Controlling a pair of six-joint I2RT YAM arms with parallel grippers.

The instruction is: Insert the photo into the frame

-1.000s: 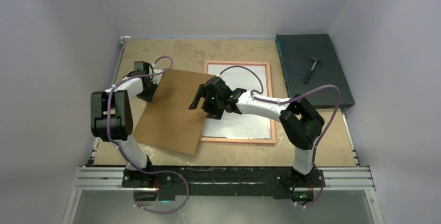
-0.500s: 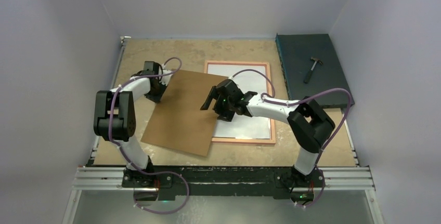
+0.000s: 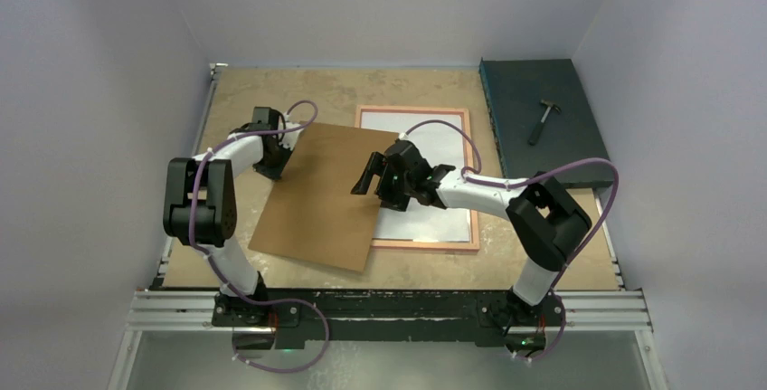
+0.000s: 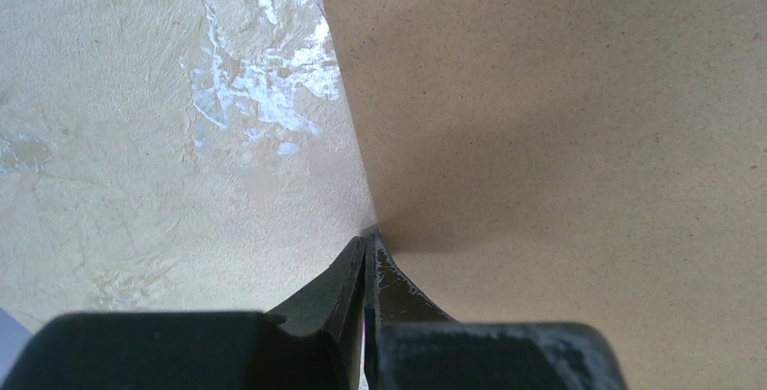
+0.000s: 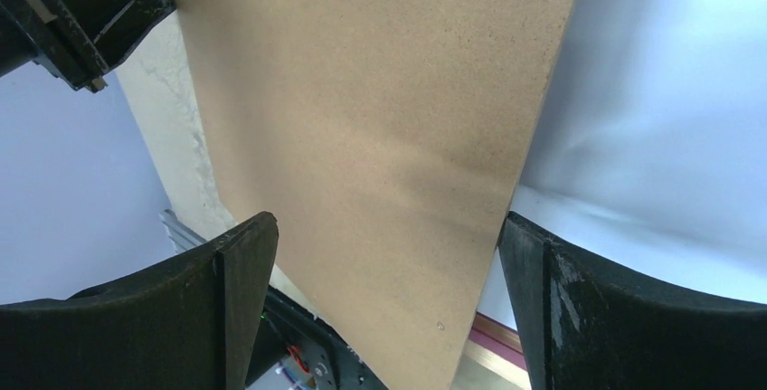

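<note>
Photo [image 3: 425,225] lies white side up inside the frame [image 3: 425,245], which rests flat on the desk [image 3: 407,87], right of centre. The right arm [image 3: 493,193] covers the sheet's middle, so I cannot be sure how squarely it sits against the rails.

The brown backing board [image 3: 317,195] has moved over the last second. It already overlapped the frame then. It has since slid rightward, and its far right corner still lies over the frame's left rail and a strip of the photo. The board is still skewed, with its near end angled away to the left.

The left jaws are pinched fully shut on the board's left edge and appear to be doing the carrying. The right jaws stand wide open above the board's right edge, one finger over the board and the other over the photo. They hold nothing, and they have shifted right along with the board.

Judging by this, the photo is already placed and the board is on its way to cover it. It likely needs more travel to the right and a turn to line up with the rails.
</note>
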